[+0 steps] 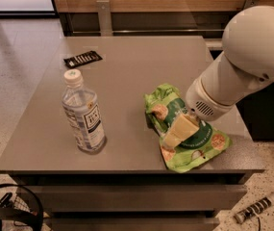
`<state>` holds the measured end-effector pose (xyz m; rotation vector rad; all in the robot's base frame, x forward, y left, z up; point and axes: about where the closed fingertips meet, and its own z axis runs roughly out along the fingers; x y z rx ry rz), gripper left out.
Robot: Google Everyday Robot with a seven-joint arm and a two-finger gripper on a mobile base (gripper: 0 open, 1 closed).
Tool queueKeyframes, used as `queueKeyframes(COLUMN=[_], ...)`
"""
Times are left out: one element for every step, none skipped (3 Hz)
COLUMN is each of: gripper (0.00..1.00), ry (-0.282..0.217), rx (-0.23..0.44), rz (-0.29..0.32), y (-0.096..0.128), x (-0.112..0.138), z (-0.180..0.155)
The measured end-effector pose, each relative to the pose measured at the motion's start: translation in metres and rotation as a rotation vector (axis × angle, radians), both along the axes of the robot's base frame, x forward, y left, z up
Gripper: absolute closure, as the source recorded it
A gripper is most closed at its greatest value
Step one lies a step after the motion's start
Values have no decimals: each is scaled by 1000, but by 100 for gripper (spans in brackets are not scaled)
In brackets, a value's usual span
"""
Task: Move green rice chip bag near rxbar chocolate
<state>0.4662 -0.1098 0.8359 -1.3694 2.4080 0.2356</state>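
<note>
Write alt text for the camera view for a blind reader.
The robot's gripper rests on the green rice chip bag at the front right of the grey table. The rxbar chocolate lies back left, and a water bottle stands front left.

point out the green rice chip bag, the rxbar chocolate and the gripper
green rice chip bag (199,148): camera view, its lower right panel
rxbar chocolate (82,59): camera view, middle of the black wrapper
gripper (173,136): camera view, its pale tip, over the bag's middle
</note>
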Motion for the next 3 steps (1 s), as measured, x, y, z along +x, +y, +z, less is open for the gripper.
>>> queueKeyframes(gripper=[51, 75, 97], ry=[-1, -2, -3], rx=[-1, -2, -3], rz=[2, 3, 5], y=[1, 1, 2], x=[0, -1, -1], z=[0, 1, 1])
